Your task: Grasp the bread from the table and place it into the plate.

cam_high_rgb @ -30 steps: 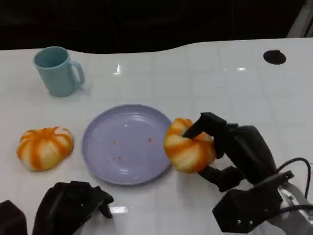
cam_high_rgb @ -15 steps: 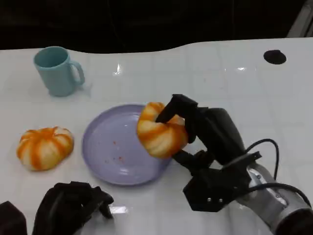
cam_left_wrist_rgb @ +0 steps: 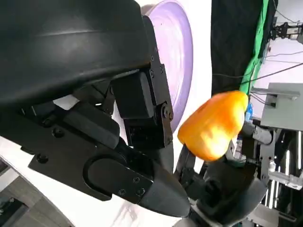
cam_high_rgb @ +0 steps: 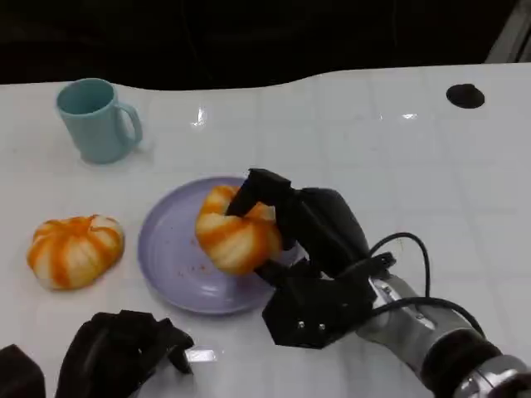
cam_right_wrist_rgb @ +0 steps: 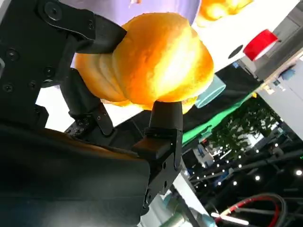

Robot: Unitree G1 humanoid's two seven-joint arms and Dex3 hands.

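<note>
My right hand [cam_high_rgb: 303,232] grips an orange-and-cream bread roll [cam_high_rgb: 231,235] and holds it over the right half of the lavender plate [cam_high_rgb: 170,249]. The right wrist view shows the same roll [cam_right_wrist_rgb: 156,61] pinched between black fingers [cam_right_wrist_rgb: 163,123]. It also appears in the left wrist view as an orange bread roll [cam_left_wrist_rgb: 213,125] beside the plate [cam_left_wrist_rgb: 177,52]. A second roll [cam_high_rgb: 75,249] lies on the table to the left of the plate. My left hand [cam_high_rgb: 120,352] rests low at the near left, fingers curled in, holding nothing.
A light blue mug [cam_high_rgb: 95,120] stands at the far left. A small black disc [cam_high_rgb: 465,95] sits at the far right on the white table [cam_high_rgb: 373,141]. A black cable [cam_high_rgb: 415,274] loops over my right forearm.
My right hand has carried the roll leftward from beside the plate's right rim to over the plate. The left hand and the other roll have stayed where they were.
</note>
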